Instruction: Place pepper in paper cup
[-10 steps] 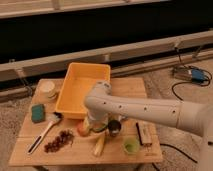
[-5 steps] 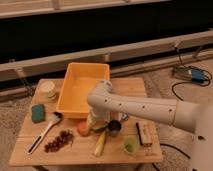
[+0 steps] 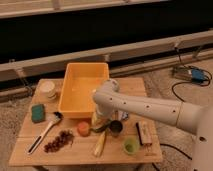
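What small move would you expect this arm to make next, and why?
Probably ease straight down onto the pepper to grip it. The open gripper hangs just above it and holds nothing, and the paper cup stands well away, so picking up comes first.

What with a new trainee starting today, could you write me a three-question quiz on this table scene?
1. True or false: the paper cup stands left of the yellow bin.
2. The gripper is above the table, just in front of the bin. Which lies nearest it? A green sponge; B pepper; C light green cup.
3. Fill in: the pepper lies between the orange piece and the small ____ cup.
Key: 1 true; 2 B; 3 dark.
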Robot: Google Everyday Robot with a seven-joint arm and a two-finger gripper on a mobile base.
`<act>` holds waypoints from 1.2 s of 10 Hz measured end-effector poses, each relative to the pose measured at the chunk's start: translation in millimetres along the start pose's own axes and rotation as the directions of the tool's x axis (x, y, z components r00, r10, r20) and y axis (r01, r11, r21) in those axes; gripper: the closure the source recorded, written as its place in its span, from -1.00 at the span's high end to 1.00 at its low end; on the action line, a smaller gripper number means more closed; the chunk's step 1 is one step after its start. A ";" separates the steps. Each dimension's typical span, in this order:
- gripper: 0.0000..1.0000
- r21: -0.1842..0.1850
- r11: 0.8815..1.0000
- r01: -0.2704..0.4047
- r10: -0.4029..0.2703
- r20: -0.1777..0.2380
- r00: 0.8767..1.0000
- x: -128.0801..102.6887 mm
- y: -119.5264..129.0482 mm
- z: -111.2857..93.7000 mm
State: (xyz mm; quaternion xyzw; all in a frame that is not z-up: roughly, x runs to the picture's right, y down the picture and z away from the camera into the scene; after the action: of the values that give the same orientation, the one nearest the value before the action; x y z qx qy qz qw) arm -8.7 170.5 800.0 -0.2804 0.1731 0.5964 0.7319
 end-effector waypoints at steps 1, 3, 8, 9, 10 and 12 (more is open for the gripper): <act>0.41 0.006 1.000 -0.017 0.017 0.001 1.000 -0.7 -6.7 1.4; 0.41 0.024 0.999 -0.033 0.033 0.005 0.999 -0.7 -12.7 6.3; 0.41 0.046 0.998 -0.036 0.035 0.017 0.999 -0.3 -7.6 18.0; 0.41 0.046 0.998 -0.035 0.034 0.016 0.999 -0.1 -7.5 17.7; 0.41 0.050 0.998 -0.035 0.034 0.013 0.999 1.0 -8.6 17.4; 0.41 0.049 0.998 -0.035 0.034 0.012 0.999 1.1 -8.5 17.4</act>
State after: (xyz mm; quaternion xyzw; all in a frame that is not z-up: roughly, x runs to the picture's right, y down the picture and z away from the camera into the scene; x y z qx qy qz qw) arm -1.6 180.9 814.7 -0.2558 0.1885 0.6061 0.7291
